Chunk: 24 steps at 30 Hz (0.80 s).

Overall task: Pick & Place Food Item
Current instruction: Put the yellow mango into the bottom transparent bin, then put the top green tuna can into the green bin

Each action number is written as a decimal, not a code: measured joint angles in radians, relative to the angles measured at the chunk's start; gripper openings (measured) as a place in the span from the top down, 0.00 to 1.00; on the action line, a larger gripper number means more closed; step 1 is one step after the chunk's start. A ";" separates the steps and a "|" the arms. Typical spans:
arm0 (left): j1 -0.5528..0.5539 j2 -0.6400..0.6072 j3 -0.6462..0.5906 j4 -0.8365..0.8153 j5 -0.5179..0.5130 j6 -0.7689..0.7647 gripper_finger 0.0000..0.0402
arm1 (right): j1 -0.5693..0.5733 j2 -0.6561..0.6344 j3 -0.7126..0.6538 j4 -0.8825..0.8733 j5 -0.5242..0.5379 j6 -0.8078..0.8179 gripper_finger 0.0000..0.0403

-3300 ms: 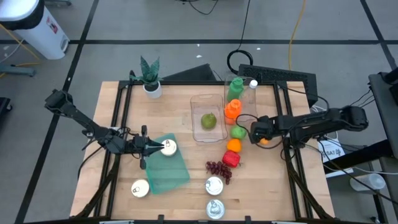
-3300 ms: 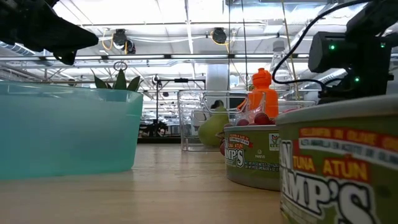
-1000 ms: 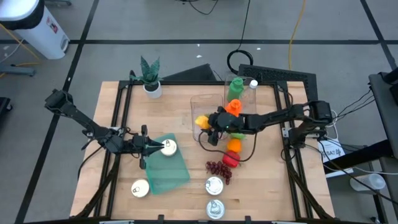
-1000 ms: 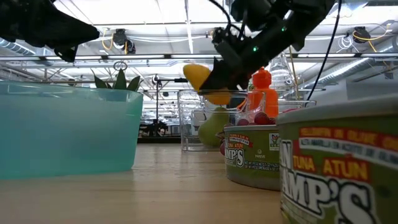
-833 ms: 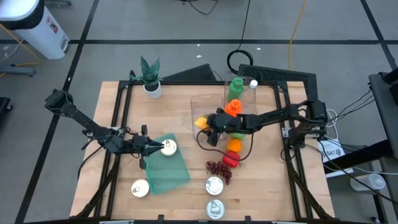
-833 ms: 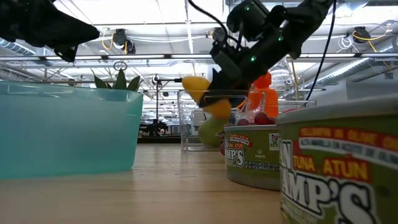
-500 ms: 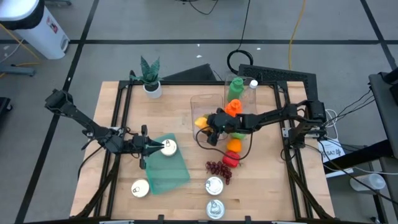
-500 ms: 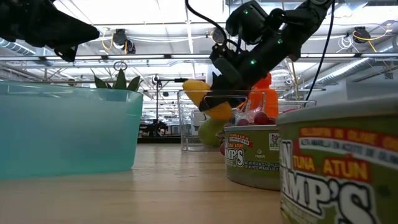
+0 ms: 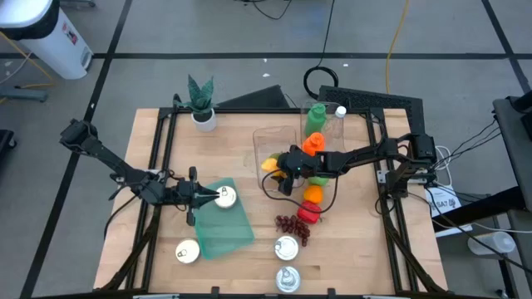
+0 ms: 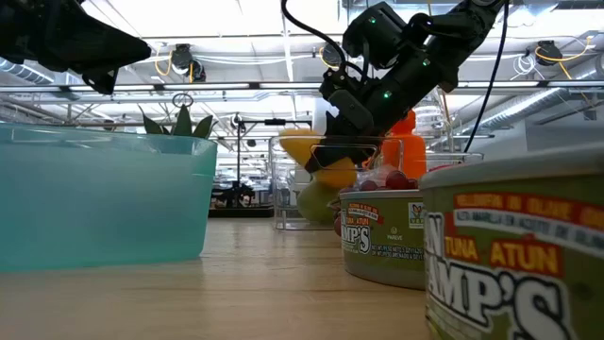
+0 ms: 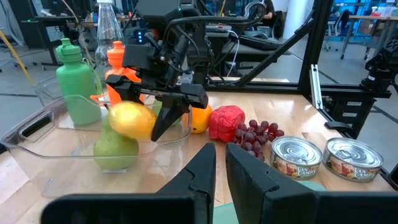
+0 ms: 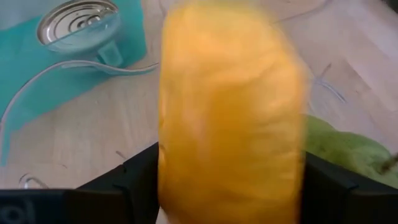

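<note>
The right gripper (image 9: 278, 166), jaws parted, hangs over the clear bin (image 9: 259, 141) with the lemon (image 9: 269, 164) between them, above a green pear (image 11: 115, 151); the left gripper (image 9: 213, 196) is clamped shut above the edge of the teal tub (image 9: 229, 228).

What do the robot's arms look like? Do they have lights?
Both arms are black and thin, made of jointed tubes with black cables looped alongside. The right end effector has small green lights glowing above it and two flat dark fingers. The left end effector is black too, ending in two pointed fingers.

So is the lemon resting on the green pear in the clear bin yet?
Cannot tell: in the left wrist view the lemon overlaps the pear, and no view shows contact or gap plainly.
</note>
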 joint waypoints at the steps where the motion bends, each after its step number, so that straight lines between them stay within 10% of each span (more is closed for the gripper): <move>1: 0.000 0.000 0.000 0.000 0.000 -0.001 0.88 | 0.000 0.000 0.000 0.000 -0.001 0.003 0.31; 16: 0.000 0.000 0.000 -0.002 0.000 0.013 0.88 | 0.048 -0.216 -0.003 0.058 -0.002 -0.059 0.29; 20: -0.002 0.000 0.000 -0.006 0.000 0.024 0.88 | 0.184 -0.380 -0.003 0.044 -0.043 -0.177 0.37; 24: -0.002 0.000 0.000 -0.007 0.000 0.026 0.88 | 0.418 -0.511 -0.015 0.009 0.157 -0.267 0.55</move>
